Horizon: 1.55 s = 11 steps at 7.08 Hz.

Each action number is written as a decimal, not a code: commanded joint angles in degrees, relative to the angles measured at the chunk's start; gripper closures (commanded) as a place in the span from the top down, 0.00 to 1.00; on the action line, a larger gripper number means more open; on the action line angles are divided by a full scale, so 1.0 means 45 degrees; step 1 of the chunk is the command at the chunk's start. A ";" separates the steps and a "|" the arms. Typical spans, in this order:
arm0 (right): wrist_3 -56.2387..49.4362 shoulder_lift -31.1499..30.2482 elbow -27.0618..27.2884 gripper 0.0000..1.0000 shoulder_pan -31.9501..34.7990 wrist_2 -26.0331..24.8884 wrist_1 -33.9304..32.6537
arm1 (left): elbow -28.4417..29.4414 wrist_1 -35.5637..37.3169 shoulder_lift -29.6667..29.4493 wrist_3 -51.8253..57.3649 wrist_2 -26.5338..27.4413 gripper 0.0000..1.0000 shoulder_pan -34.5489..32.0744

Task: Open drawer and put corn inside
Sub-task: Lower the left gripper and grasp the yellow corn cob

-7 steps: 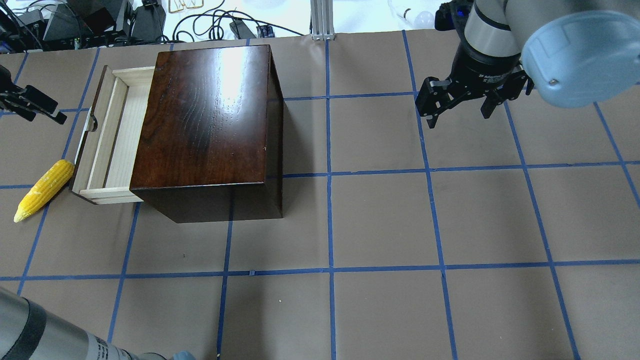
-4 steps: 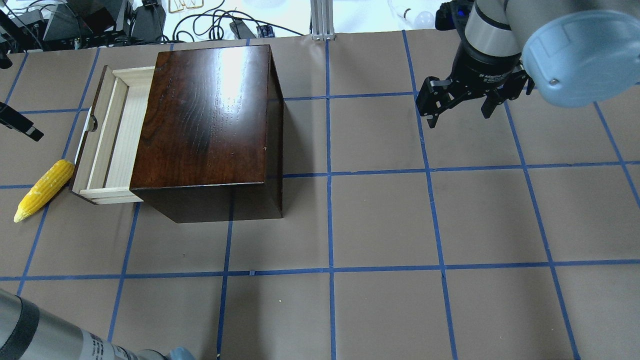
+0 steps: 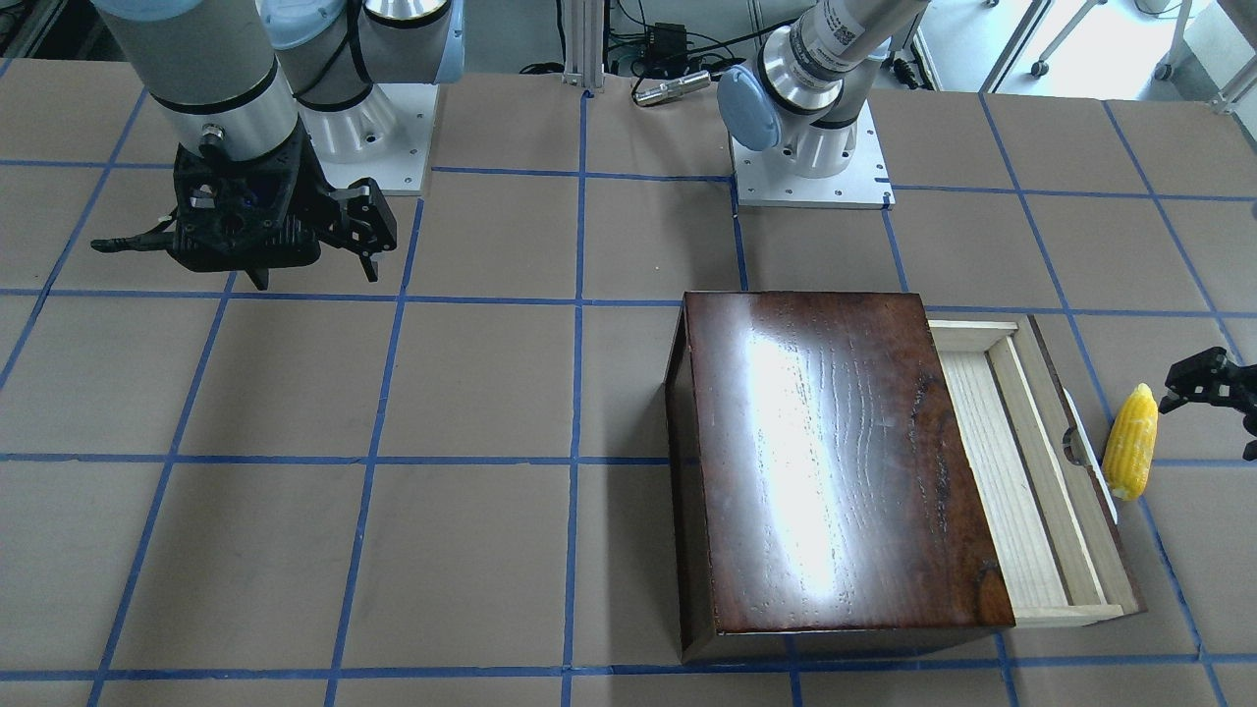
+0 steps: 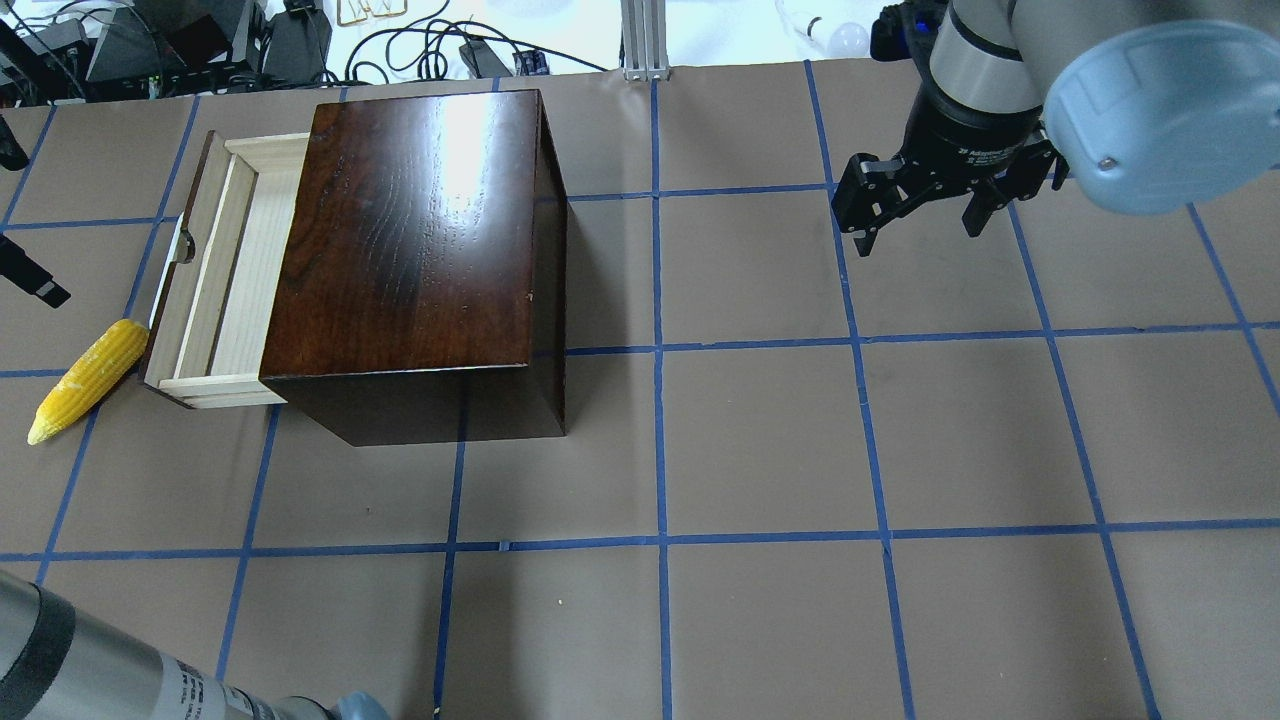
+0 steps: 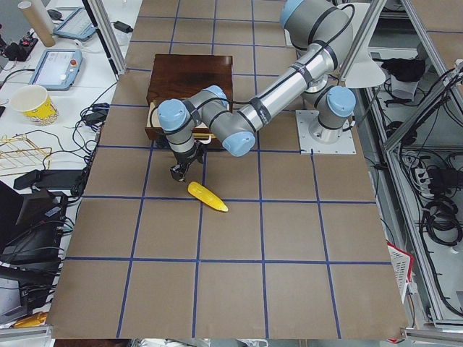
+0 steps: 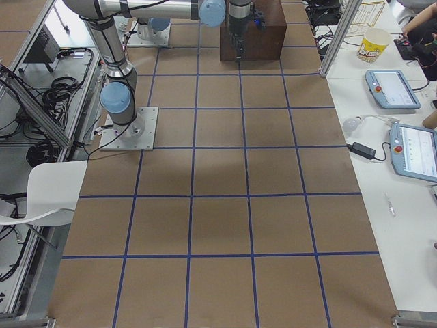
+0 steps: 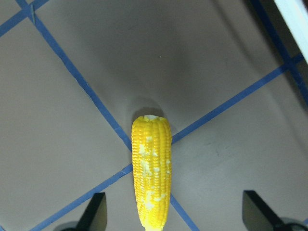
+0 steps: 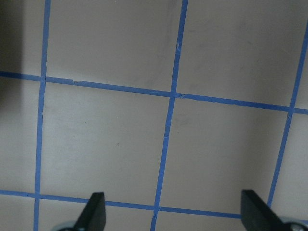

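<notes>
Yellow corn (image 3: 1131, 442) lies on the table (image 3: 491, 393), just beside the front of the pulled-out drawer (image 3: 1002, 491), in the front view. Overhead, the right gripper (image 4: 918, 235) hangs well apart, jaws spread, empty. Left wrist: the left gripper (image 7: 175, 211) hovers over the corn, jaws wide, empty.
</notes>
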 commanded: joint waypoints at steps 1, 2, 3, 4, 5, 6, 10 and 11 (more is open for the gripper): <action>0.0000 0.0000 -0.0008 1.00 -0.0027 0.0000 0.0000 | -0.1520 0.2084 0.0274 0.0894 0.0031 1.00 0.0028; 0.0000 0.0000 -0.0008 1.00 0.0011 0.0000 0.0000 | -0.1738 0.2201 0.0256 0.0952 -0.0086 1.00 0.0106; 0.0000 0.0000 -0.0008 1.00 0.0012 0.0000 0.0000 | -0.1760 0.2163 0.0062 0.1224 -0.0223 1.00 0.0455; 0.0000 0.0000 -0.0008 1.00 -0.0027 0.0000 0.0000 | -0.1760 0.2144 -0.0075 0.1400 -0.0592 1.00 0.0787; 0.0000 0.0000 -0.0008 1.00 -0.0028 0.0000 0.0000 | -0.1760 0.2105 -0.0154 0.1402 -0.0595 1.00 0.0810; 0.0000 -0.0019 -0.0008 1.00 0.0011 0.0000 0.0000 | -0.1837 0.2046 -0.0290 0.1402 -0.0673 1.00 0.0810; 0.0000 0.0000 -0.0008 1.00 0.0012 0.0000 0.0000 | -0.1741 0.2202 -0.1168 0.1441 -0.0654 1.00 0.0810; 0.0000 -0.0019 -0.0008 1.00 -0.0027 0.0000 0.0000 | -0.1721 0.2221 -0.1383 0.1480 -0.0635 1.00 0.0810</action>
